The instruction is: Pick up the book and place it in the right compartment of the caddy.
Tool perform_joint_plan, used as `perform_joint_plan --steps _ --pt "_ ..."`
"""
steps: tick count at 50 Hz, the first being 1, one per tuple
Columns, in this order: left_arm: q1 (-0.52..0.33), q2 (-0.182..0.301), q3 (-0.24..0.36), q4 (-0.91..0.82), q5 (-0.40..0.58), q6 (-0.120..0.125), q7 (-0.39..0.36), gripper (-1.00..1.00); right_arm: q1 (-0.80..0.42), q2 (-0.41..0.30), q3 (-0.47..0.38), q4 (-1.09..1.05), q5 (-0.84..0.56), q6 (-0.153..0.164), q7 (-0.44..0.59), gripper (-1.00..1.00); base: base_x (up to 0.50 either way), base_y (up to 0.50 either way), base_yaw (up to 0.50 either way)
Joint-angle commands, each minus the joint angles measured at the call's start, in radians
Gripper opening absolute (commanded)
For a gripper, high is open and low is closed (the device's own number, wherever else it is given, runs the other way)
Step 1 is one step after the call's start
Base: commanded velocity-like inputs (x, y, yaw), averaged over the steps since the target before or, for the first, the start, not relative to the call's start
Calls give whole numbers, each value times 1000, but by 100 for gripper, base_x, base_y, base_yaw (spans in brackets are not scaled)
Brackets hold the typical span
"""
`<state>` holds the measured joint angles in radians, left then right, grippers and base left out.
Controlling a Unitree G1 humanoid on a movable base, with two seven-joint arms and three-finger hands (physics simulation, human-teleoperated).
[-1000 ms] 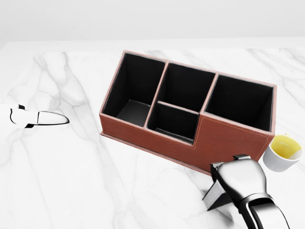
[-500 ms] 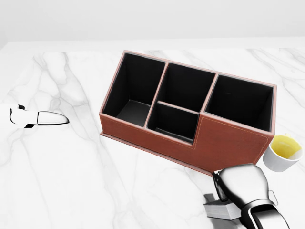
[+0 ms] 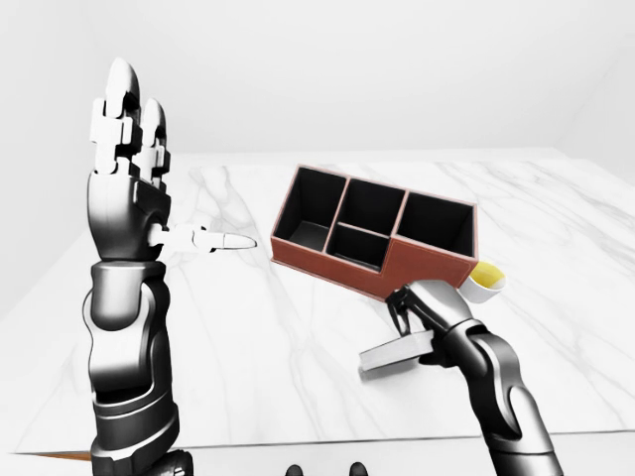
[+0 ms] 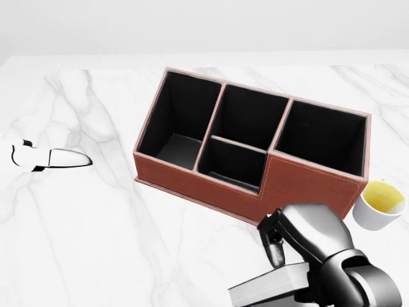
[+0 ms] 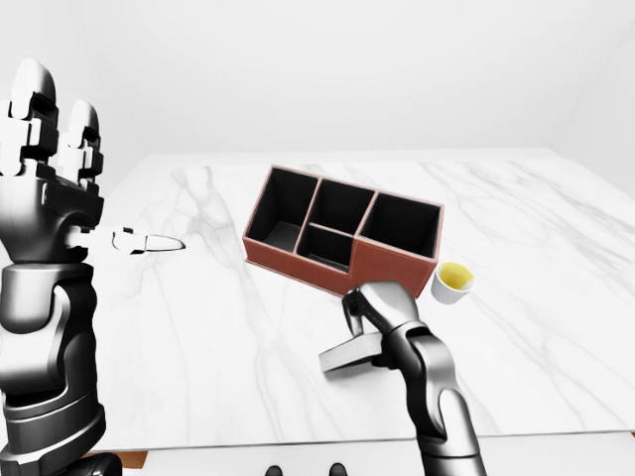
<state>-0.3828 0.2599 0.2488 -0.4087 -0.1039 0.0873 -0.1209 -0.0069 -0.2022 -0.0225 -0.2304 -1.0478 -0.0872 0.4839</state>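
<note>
The brown caddy (image 4: 310,187) with black compartments stands slanted in the middle of the marble table. Its right compartment (image 4: 323,135) holds nothing. Just below the caddy's lower right corner, my right hand (image 4: 276,242) is shut on the grey book (image 4: 267,286). The book is held lifted off the table, roughly level, and pokes out to the left of the hand. In the left-eye view the book (image 3: 395,350) casts a shadow on the marble beneath it. My left hand (image 3: 124,124) is raised high at the left, fingers straight and open, holding nothing.
A white cup (image 4: 378,204) of yellow liquid stands right beside the caddy's right end, close to my right hand. The white pointed thing at the left is the thumb of my raised left hand. The table's near edge (image 3: 327,441) runs below my arms.
My right hand has moved left and up with the book. The book, upright under the hand before, now lies nearly level and sticks out to the left.
</note>
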Motion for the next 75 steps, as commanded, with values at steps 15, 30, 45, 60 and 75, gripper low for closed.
perform_joint_plan --steps 15,30,45,60,75 --pt "-6 3 3 -3 -9 0 8 100 -129 55 13 -324 312 0 214 -100 0 0 0" --pt "-10 6 4 -7 -14 0 10 100 -242 67 34 -357 331 0 214 -100 0 0 0" --pt "-15 9 5 0 -13 0 16 100 -418 49 17 -350 356 0 214 -100 0 0 0" --pt "-19 12 7 -2 -17 0 21 100 -605 13 -5 -350 392 0 214 -100 0 0 0" --pt "-20 13 8 -4 -22 0 24 100 -729 -21 -19 -261 366 0 214 -100 0 0 0"
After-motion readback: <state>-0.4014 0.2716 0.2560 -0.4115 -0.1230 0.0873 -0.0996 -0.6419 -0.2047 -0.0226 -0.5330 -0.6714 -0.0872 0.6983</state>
